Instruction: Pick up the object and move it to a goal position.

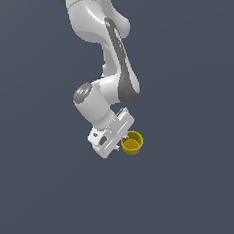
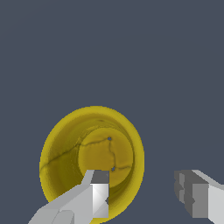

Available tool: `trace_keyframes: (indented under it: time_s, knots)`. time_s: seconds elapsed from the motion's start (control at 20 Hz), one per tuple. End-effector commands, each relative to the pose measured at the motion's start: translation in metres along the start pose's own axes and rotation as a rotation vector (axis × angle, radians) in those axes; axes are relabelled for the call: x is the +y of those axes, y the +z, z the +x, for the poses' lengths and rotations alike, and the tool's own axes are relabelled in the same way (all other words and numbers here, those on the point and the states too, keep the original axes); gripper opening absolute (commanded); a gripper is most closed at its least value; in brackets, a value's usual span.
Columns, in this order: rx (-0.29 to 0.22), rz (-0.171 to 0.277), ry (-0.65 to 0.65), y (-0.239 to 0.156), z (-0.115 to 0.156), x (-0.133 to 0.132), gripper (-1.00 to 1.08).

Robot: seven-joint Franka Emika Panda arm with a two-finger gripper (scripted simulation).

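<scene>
While the small yellow round-rimmed hollow cup (image 1: 133, 143) sits just beside the white arm's (image 1: 110, 49) wrist on the exterior view's right, the wrist view looks straight into its mouth. 1 finger (image 2: 98, 194) of the white gripper (image 2: 146, 197) overlaps the rim; the other stands outside, jaws spread wide.

A bare simulator scene (flat, featureless grey-blue backdrop (image 1: 40, 196), no furnishings)

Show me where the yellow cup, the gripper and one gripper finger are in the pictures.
yellow cup (image 2: 65, 148), wrist view, on the inner wall.
gripper (image 2: 144, 197), wrist view, midway between the fingertips.
finger (image 2: 99, 197), wrist view, on the pale face of the fingertip in front of the cup.
</scene>
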State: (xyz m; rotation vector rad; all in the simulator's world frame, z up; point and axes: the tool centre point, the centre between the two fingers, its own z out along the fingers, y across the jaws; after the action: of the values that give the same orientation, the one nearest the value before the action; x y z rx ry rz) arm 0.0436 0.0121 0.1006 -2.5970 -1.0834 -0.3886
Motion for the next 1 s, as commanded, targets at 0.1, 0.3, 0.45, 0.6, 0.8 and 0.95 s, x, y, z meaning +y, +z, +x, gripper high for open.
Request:
trace_keyframes:
  time_s: [0.1,0.3,0.45,0.6,0.8,0.95]
  knots:
    - [0.019,0.003,-0.03,0.001,0.001,0.002,0.28]
    - [0.025,0.004,-0.039,0.002,0.002,0.002,0.28]
    - [0.024,0.003,-0.037,0.002,0.001,0.002,0.28]
    - [0.024,0.004,-0.037,0.007,0.002,0.002,0.28]
    - [0.025,0.004,-0.039,0.023,0.002,0.002,0.28]
    - [0.025,0.003,-0.039,0.031,0.002,0.002,0.28]
